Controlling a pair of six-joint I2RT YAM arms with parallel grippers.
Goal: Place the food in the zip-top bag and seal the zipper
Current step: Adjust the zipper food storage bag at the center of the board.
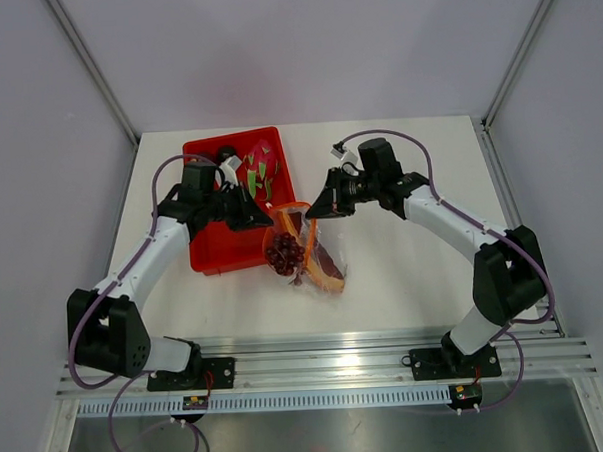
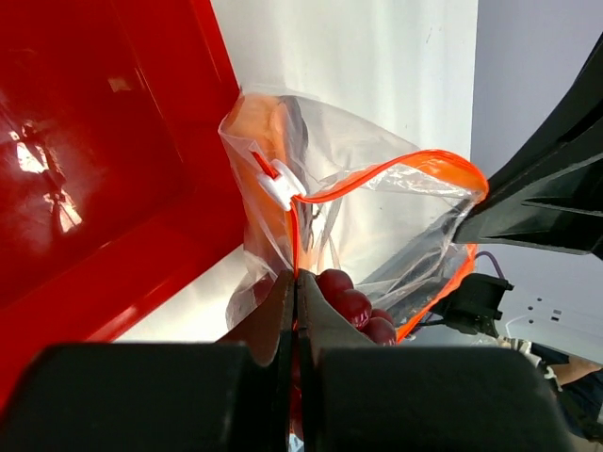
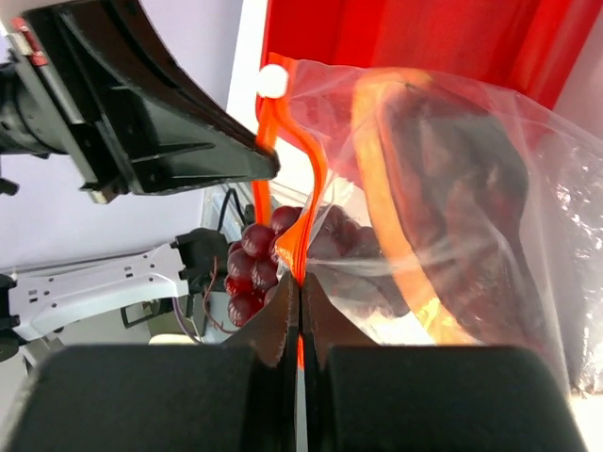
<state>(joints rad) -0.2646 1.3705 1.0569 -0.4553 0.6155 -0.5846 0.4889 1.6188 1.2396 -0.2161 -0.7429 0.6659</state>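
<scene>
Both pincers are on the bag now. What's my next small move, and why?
Probably ease the left pincer and right pincer apart to draw the bag's mouth flat: both are shut on the orange zipper, which gapes in a loop over the grapes, so its two sides cannot meet yet.

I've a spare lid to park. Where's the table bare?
Front right of the table, between the zip-top bag and the right arm; its far right corner. Crowded mid-table: left gripper and right gripper pinch the bag beside the red bin.
</scene>
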